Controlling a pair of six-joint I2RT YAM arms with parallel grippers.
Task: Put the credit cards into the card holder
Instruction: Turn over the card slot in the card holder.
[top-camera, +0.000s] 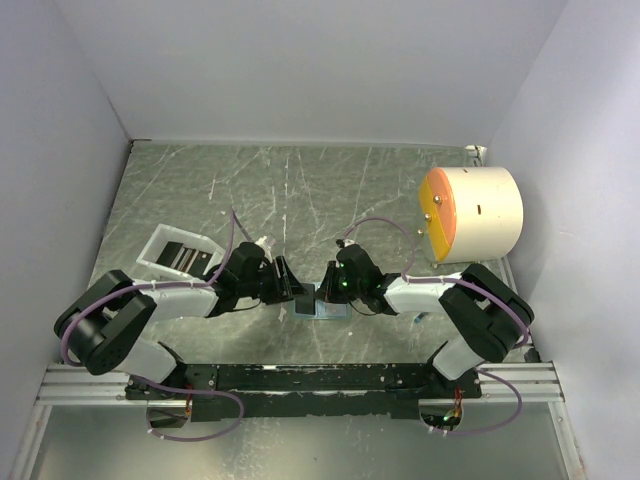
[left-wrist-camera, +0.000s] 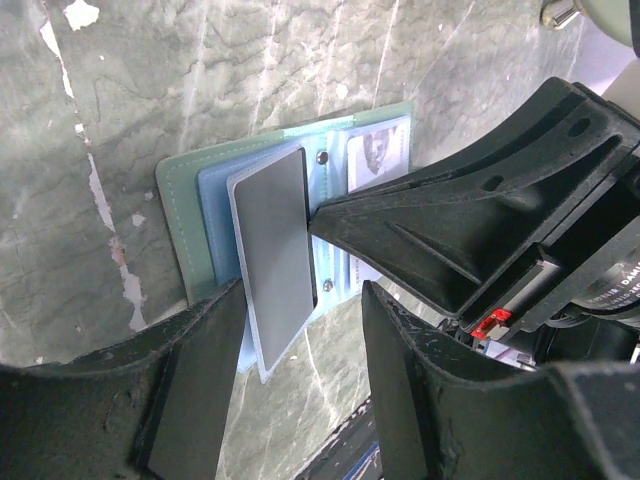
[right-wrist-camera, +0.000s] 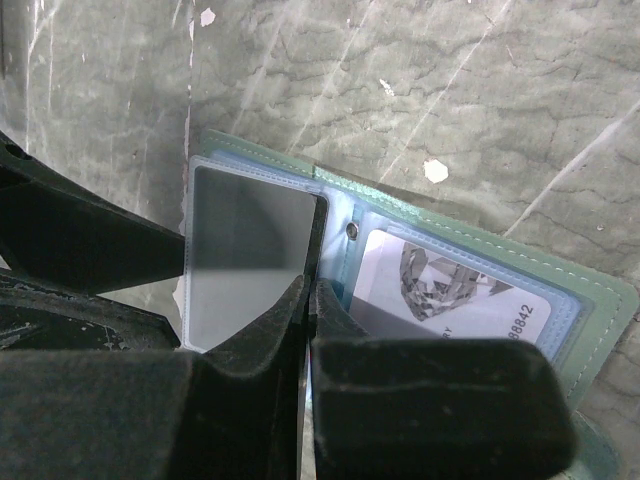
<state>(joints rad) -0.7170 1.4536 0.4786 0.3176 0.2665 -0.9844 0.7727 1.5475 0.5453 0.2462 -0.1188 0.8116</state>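
A shallow white tray (top-camera: 152, 262) sits on the worktop (top-camera: 300, 190), out past the wrist side of the left end effector (left-wrist-camera: 305, 300). It holds a few flat dark cards (top-camera: 188, 258), lying side by side. The worktop is a grey-green, marble-looking sheet with pale veins and chipped white flecks.

The left end effector's black, matte fingers stand well apart. Between their tips lies the near end of the card holder (left-wrist-camera: 180, 200), which is spread open flat. It has a pale sage-green outer edge with stitching, light blue lining and clear plastic sleeves. A plain grey card (left-wrist-camera: 272, 240), thin with rounded corners, is in the sleeve right ahead of those fingers. Its lower end pokes out towards them. I can't see the fingers pressing on it.

A small metal stud (right-wrist-camera: 352, 232) marks the fold. The pocket beyond it, beside the right end effector (right-wrist-camera: 308, 295), holds a pale card (right-wrist-camera: 440, 290) printed with a faceted pattern and some digits.

The right end effector's fingers are closed together, tips at the inner edge of the grey card's sleeve. I can't tell whether they pinch anything.

Off behind the right arm stands a cream cylinder (top-camera: 485, 210) on its side, with an orange-yellow round face.
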